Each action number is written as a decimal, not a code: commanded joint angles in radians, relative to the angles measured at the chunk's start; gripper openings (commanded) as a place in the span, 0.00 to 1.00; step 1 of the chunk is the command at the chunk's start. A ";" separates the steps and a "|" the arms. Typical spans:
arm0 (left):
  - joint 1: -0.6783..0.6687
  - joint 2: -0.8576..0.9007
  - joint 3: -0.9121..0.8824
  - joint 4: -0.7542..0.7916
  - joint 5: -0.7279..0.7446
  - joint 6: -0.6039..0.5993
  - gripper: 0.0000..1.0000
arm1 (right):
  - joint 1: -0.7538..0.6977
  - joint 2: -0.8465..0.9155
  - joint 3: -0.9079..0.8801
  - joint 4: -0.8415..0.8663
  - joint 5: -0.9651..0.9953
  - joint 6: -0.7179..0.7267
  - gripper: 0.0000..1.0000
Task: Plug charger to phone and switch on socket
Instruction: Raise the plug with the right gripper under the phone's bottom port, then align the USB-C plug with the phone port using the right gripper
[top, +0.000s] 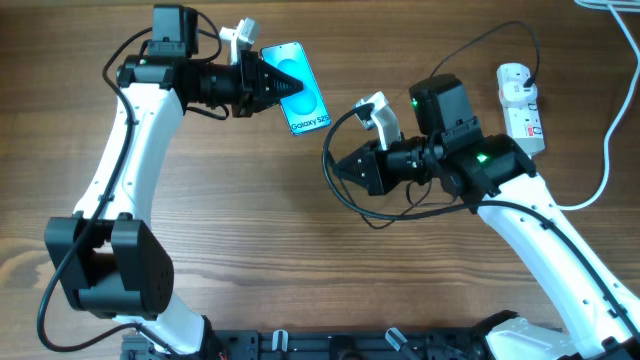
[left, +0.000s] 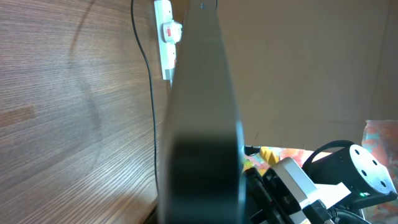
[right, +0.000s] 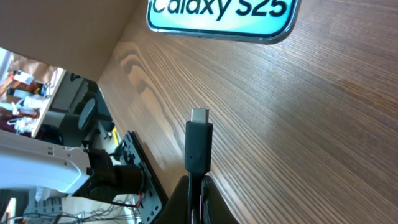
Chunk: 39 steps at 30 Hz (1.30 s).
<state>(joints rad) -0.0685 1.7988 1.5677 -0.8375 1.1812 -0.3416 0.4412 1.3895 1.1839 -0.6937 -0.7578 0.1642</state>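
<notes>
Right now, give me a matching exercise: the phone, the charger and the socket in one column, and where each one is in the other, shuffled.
1 phone
2 charger
3 socket

A lying on the table
B in the right gripper
C in the left gripper

Pairs: 1-C, 2-B, 3-A

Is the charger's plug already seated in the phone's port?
No, in the right wrist view the charger tip stands apart from the phone, a visible gap between them.
</notes>
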 joint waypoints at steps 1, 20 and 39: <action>-0.034 -0.030 0.008 0.000 -0.005 0.018 0.04 | 0.001 0.002 0.000 0.005 0.067 0.047 0.04; -0.106 -0.030 0.008 0.117 -0.163 -0.186 0.04 | 0.010 0.016 0.000 0.015 0.151 0.157 0.04; -0.091 -0.030 0.008 0.078 -0.115 -0.137 0.04 | 0.010 0.019 0.000 0.068 0.134 0.158 0.04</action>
<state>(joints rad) -0.1623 1.7988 1.5677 -0.7612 1.0195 -0.5060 0.4442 1.3991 1.1839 -0.6308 -0.6201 0.3138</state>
